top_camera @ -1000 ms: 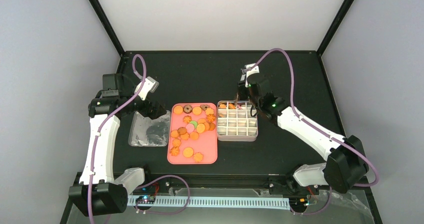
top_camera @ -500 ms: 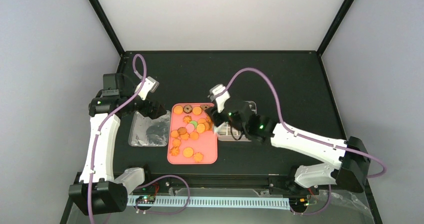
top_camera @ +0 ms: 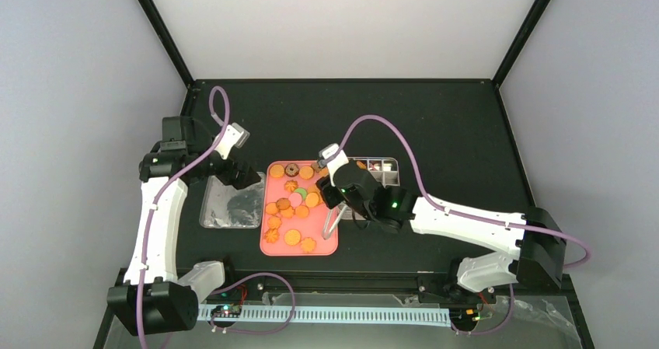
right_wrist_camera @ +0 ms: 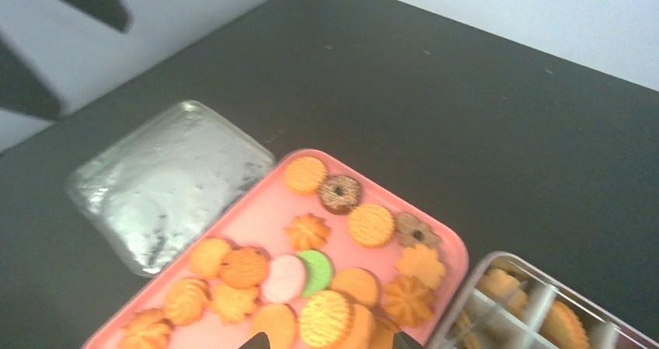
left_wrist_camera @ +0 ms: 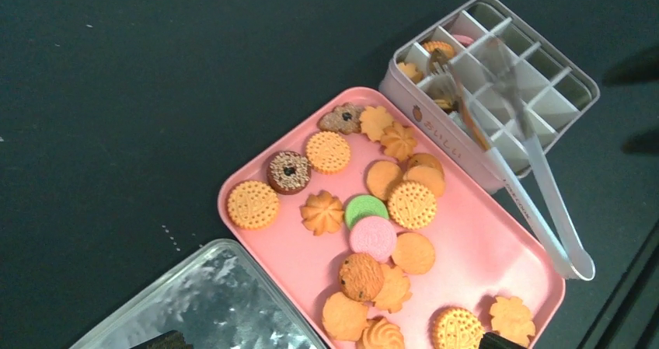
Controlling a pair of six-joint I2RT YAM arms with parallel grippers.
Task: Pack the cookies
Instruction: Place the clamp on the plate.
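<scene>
Several cookies, mostly orange rounds and flower shapes plus a pink, a green and brown ones, lie on the pink tray. A few more sit in the white gridded tin beside it. My right gripper hovers over the tray's right side, fingertips apart with only cookies below. My left gripper stands wide open at the tray's left edge, holding nothing.
A silver lid lies left of the tray. Pale tongs rest with their tips in the tin and their hinge end past the tray's right edge. My right arm covers most of the tin from above.
My right arm has swung from over the tin leftward and nearer, to above the tray's right side. The left arm has hardly moved.
</scene>
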